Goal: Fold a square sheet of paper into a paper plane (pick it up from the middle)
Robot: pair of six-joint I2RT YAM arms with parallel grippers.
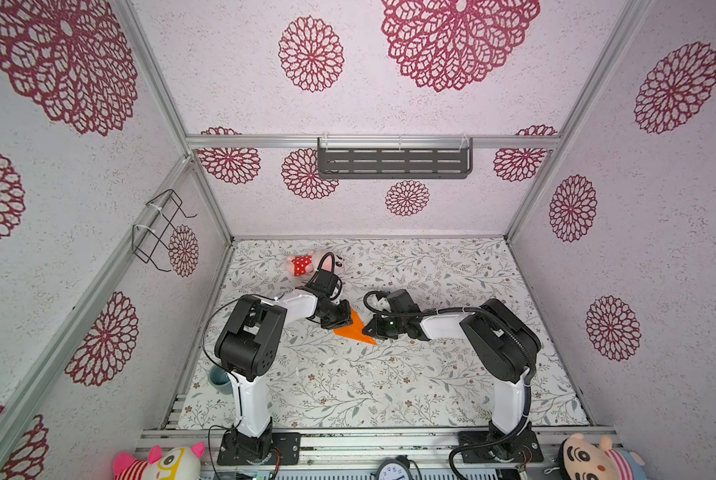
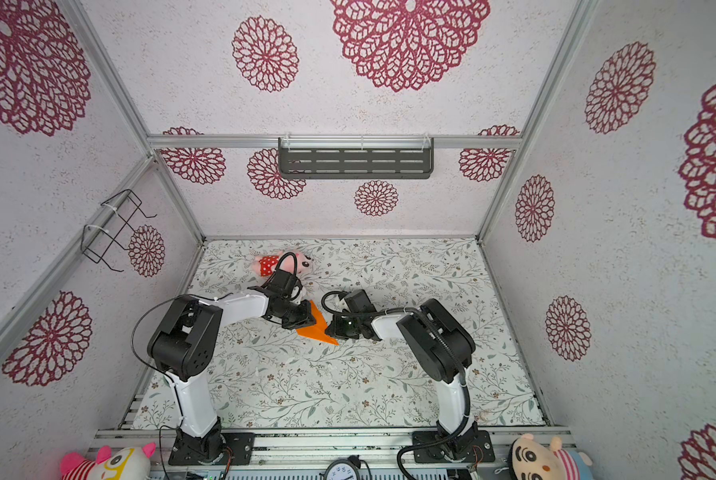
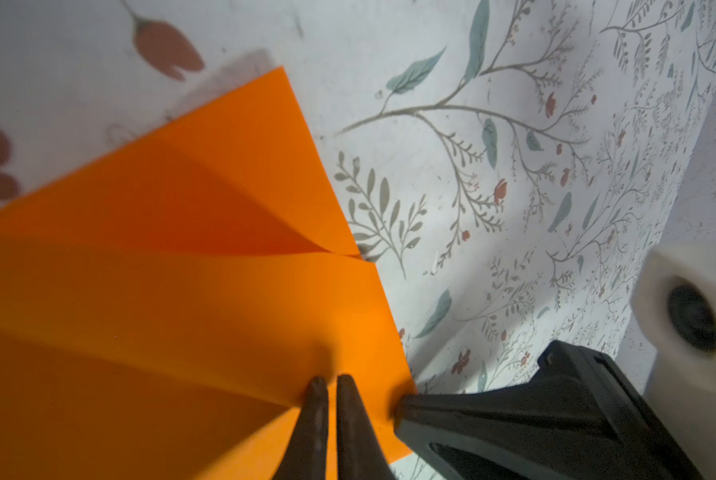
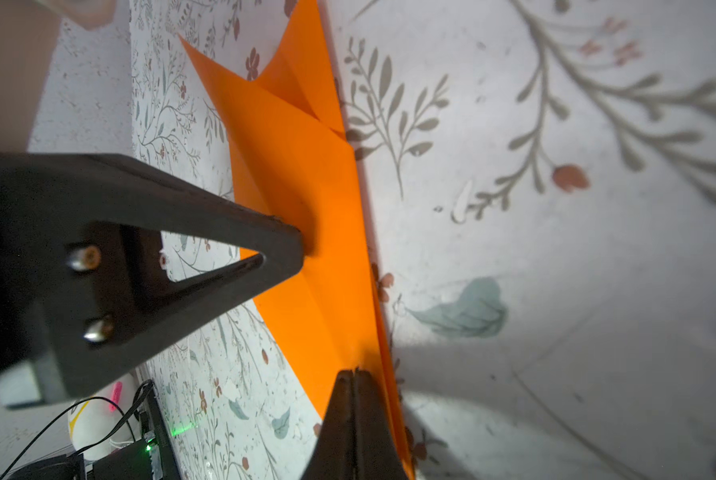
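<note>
Left gripper (image 3: pixel 326 384): fingers nearly closed, pressing on the middle of the paper plane (image 1: pixel 354 330). Right gripper (image 4: pixel 354 376): fingers closed on the opposite edge, likely steadying the centre crease. The plane sits between both, low over the floral counter (image 1: pixel 348 386); patterned walls enclose the cell.

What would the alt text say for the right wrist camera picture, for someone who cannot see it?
A folded orange paper plane lies on a floral tablecloth, pressed by two black robot grippers. The right gripper, its jaws shut, meets the paper at the bottom edge of the picture, while the left gripper touches its middle from the side.
</note>
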